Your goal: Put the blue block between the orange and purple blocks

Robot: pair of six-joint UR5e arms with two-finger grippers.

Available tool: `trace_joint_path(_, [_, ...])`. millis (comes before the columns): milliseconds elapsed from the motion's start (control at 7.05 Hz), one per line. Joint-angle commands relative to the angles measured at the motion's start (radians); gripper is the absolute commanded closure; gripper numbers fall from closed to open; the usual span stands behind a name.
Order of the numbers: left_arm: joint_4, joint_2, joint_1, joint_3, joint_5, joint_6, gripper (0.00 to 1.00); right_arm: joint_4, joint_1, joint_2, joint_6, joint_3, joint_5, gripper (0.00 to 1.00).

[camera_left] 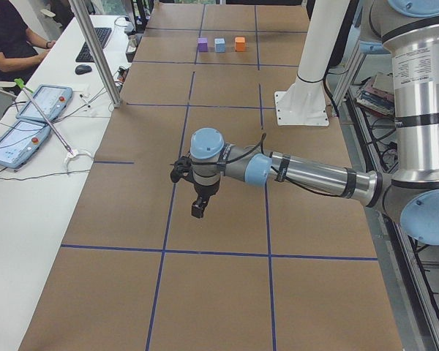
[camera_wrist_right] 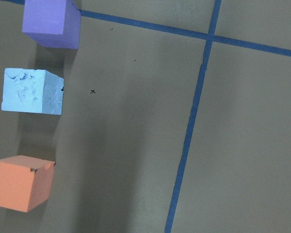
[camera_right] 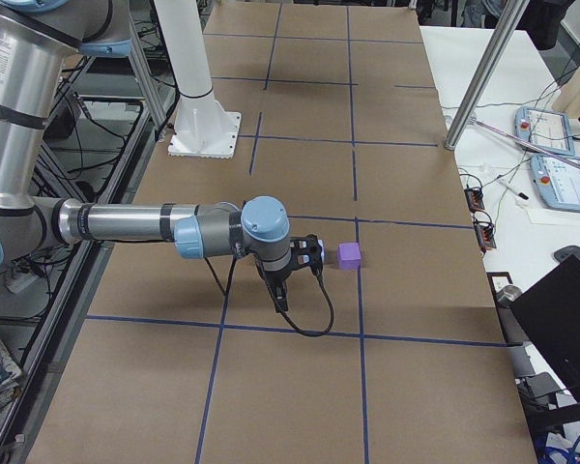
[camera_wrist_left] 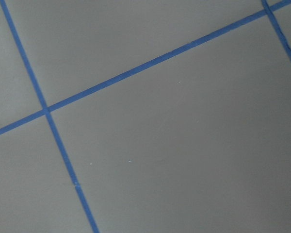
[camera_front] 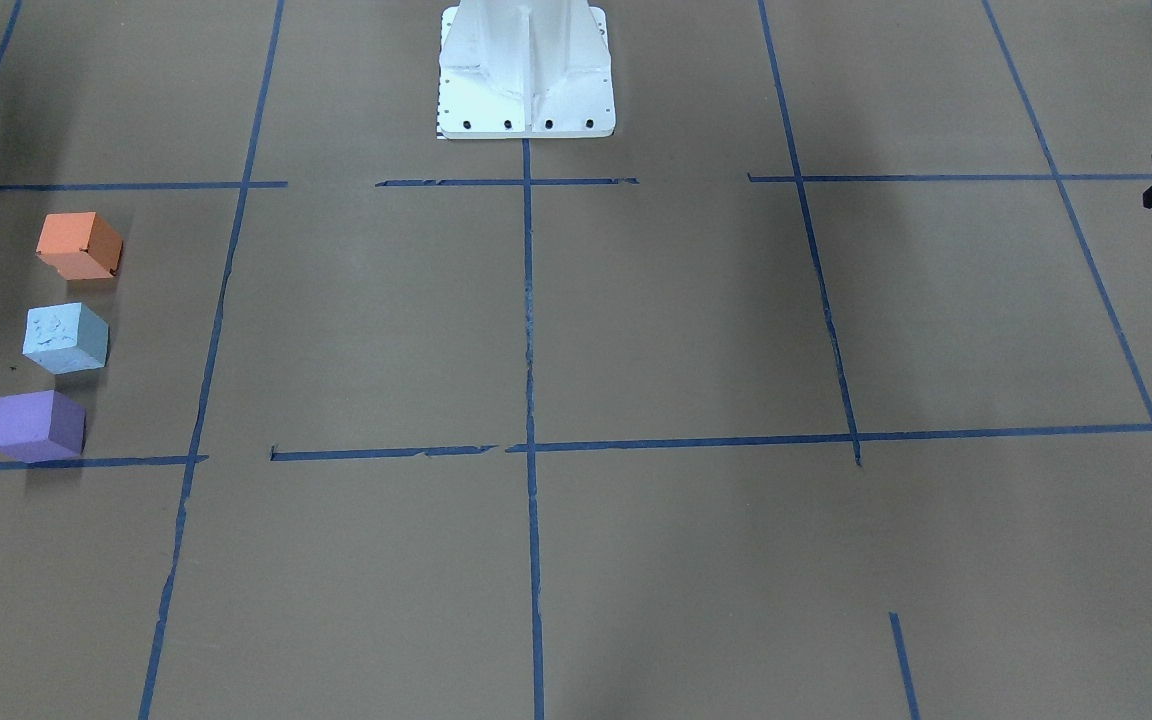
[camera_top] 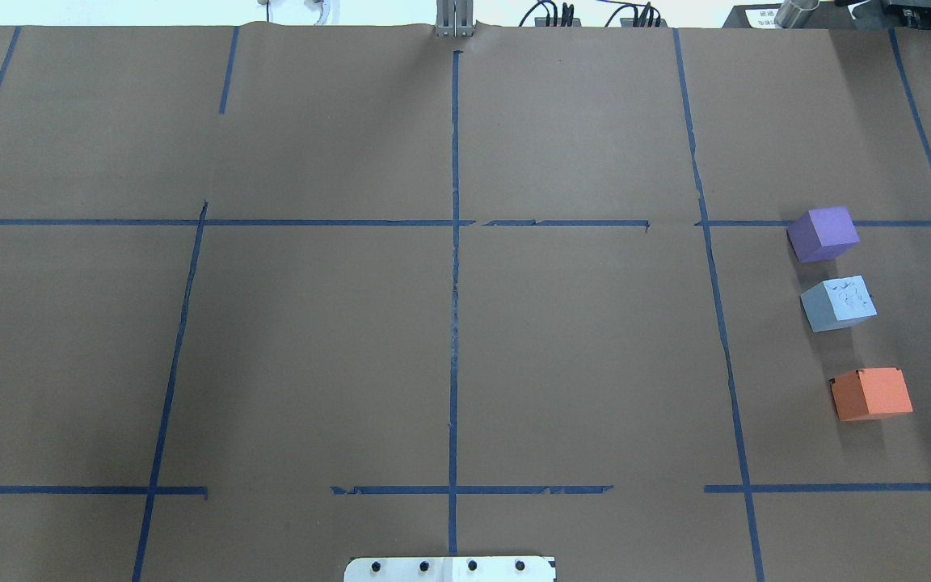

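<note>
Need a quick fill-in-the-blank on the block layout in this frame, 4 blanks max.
The middle block of the row is ___. Its neighbour nearer the robot's base is ___. Its neighbour farther from that base is ___. All three blocks sit on the robot's ___ side of the table.
Missing words: blue; orange; purple; right.

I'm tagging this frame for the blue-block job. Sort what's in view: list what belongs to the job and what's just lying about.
Belongs to the job: blue block, orange block, purple block; they sit in one row, blue in the middle.

Just lying about: keyboard, mouse, tablets, all on the side desk.
</note>
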Motion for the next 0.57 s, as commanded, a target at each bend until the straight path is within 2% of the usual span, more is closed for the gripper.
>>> trace_joint_path(0, [0.119,0.001,-0.033,0.003,-0.019,0.021,0.0,-0.118,0.012,0.059,-0.069,-0.002,-0.016,0.0])
trace_joint_path(426, [0.16,0.026,-0.063,0.003,-0.019,0.015,0.0,-0.118,0.015,0.063,-0.069,-0.019,-0.069,0.0])
